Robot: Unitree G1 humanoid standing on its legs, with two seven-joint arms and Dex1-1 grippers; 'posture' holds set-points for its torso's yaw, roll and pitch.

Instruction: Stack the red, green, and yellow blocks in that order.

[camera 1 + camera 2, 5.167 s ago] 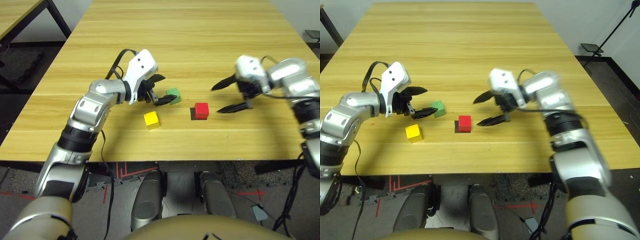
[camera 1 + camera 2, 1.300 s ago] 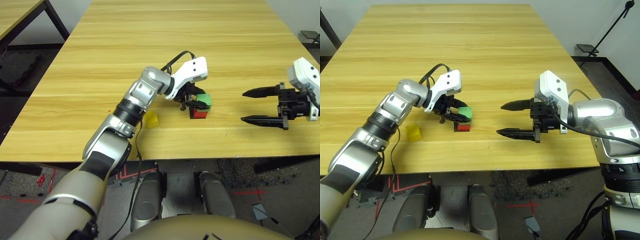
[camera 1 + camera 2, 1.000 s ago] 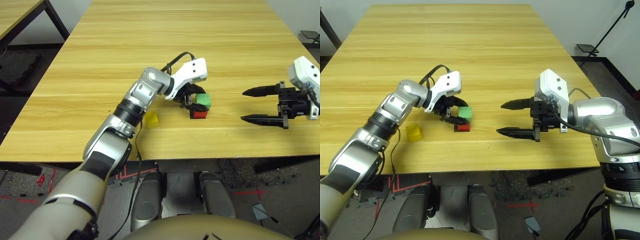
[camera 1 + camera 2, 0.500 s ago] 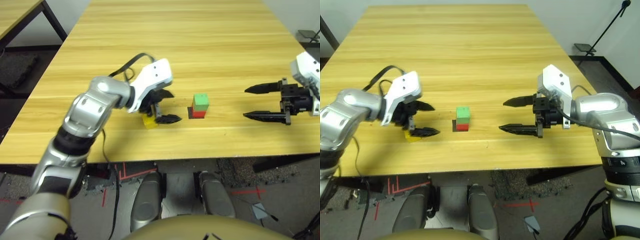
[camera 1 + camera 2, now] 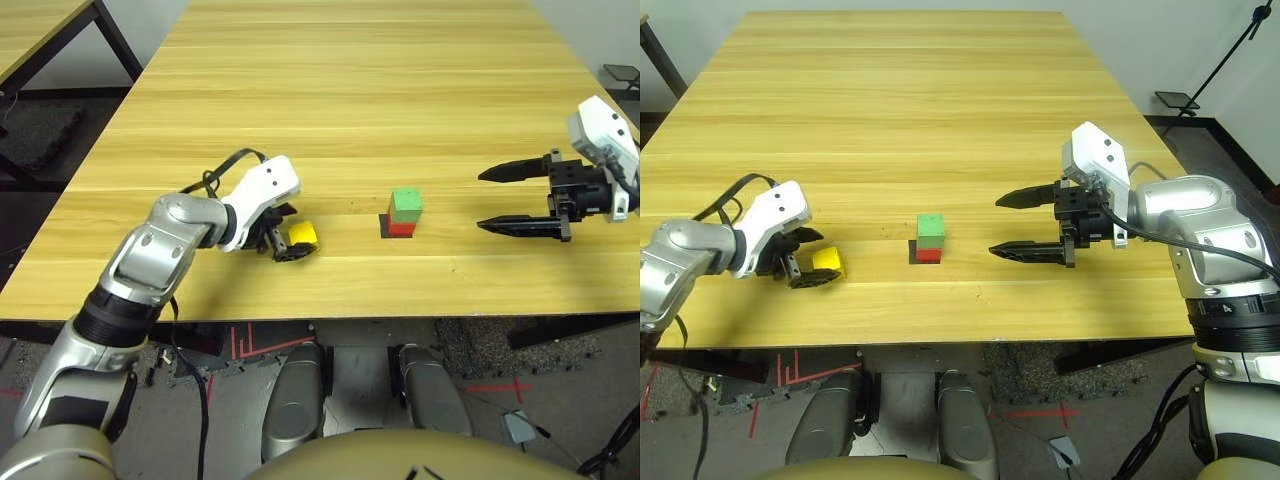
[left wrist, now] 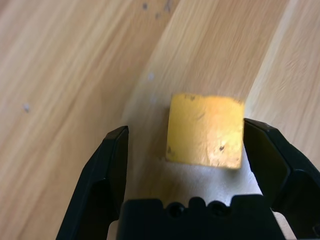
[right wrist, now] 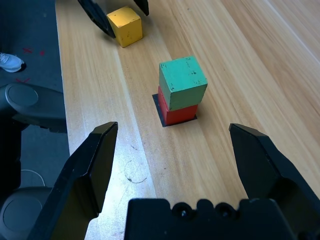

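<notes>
The green block (image 5: 404,203) sits squarely on the red block (image 5: 400,227), which rests on a flat black patch (image 7: 160,111) near the table's front middle. To their left the yellow block (image 5: 304,233) lies on the table between the fingers of my left gripper (image 5: 292,236), which is open. In the left wrist view one finger (image 6: 264,150) is at the yellow block's (image 6: 206,131) side, and the other stands clear of it. My right gripper (image 5: 482,201) hovers open to the right of the stack, well apart from it.
The light wooden table (image 5: 360,90) stretches far behind the blocks with free room. Its front edge (image 5: 330,318) runs close below the blocks. A second table's corner (image 5: 40,30) and dark floor lie off to the left.
My left gripper has left the green block on the red one and drawn back left. Over the last half second it dropped down around the yellow block. The right gripper has risen and moved away from the stack.
</notes>
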